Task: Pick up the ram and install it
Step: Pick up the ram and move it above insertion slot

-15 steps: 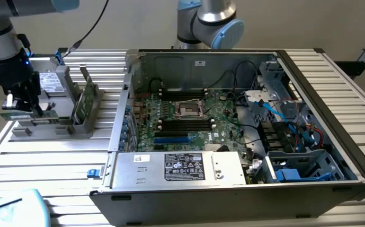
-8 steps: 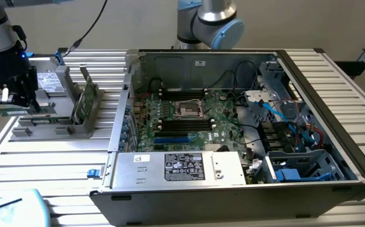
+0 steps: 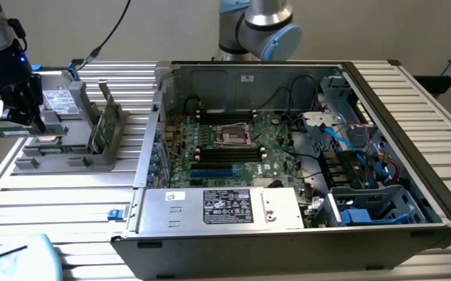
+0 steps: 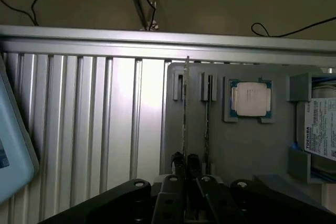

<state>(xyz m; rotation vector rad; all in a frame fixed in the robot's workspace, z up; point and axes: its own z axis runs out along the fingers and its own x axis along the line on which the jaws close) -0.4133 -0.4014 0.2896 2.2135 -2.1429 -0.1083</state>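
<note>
Gripping the ram, the gripper has its fingers drawn nearly together on the board's two faces. The wrist view shows the ram edge-on, as a thin line running out from between the fingers of the gripper.

The ram lies level, its visible length pointing toward the exterior view's left, over the left end of a grey fixture (whether it touches the fixture cannot be told).

On the same fixture:
- a processor in a square recess near the ram
- a labelled grey drive farther back
- a second green board standing on edge toward the right

The fixture rests on a table of ribbed aluminium slats, bright with reflected light. To the right, well apart from the gripper, an open computer case sits on the same table. Its motherboard is exposed and its power supply is at the near side. A pale blue object lies at the near left corner. A plain beige wall stands behind, with a black cable hanging against it.
</note>
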